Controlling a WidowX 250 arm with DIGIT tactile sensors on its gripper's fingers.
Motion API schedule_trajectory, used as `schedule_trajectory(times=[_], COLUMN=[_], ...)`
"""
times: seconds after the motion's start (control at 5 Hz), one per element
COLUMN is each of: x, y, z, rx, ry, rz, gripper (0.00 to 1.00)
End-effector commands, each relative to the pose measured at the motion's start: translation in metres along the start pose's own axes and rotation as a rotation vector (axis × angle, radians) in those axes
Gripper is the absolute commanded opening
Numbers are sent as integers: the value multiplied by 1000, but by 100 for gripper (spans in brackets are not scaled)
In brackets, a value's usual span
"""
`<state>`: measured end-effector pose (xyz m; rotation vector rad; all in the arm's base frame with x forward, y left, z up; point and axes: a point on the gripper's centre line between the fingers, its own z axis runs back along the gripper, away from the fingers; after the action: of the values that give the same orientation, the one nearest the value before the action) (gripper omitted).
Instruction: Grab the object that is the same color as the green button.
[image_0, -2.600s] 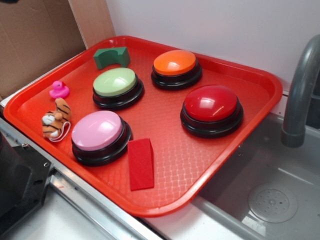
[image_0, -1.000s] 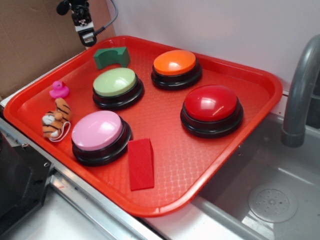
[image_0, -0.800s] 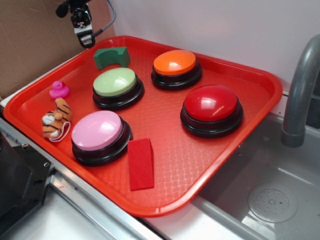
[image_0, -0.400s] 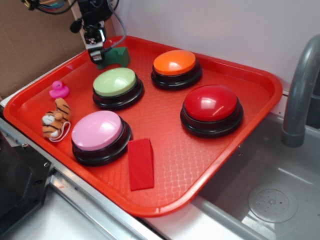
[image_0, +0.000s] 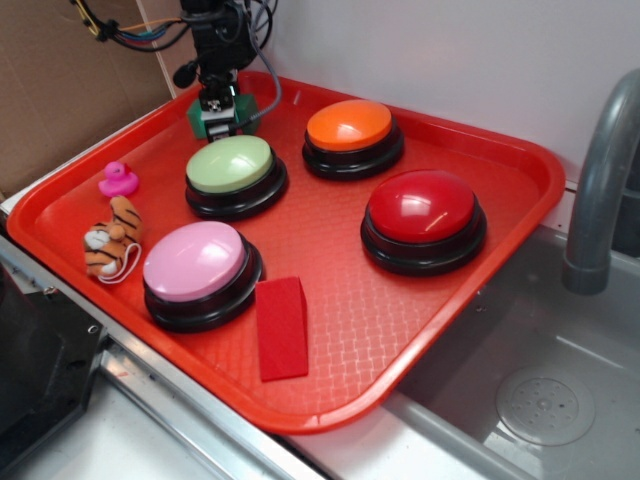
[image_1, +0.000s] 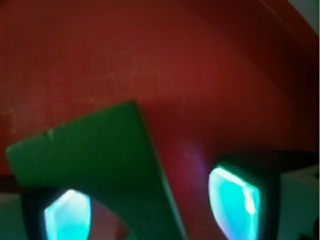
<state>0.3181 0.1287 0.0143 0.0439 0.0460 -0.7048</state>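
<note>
Gripper (image_0: 217, 118) spread over green block (image_1: 100, 160) — block between its fingertips (image_1: 234, 200).

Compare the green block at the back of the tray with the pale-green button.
The green block is dark green; the green button is pale. The block is angular with a flat top, the button a round dome on a black base. The block looks smaller, and the pincer sits over it; the button is uncovered. Both rest on the red tray.
</note>
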Motion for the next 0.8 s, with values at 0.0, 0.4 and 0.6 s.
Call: schedule_trajectory(times=[0.0,0.4,0.6], x=[16,6,-44], y=[-2,-17,-38], z=[2,36,74], rx=[61,190,293], ry=[41,103,77], rz=[42,299,503], gripper=[0,0,0])
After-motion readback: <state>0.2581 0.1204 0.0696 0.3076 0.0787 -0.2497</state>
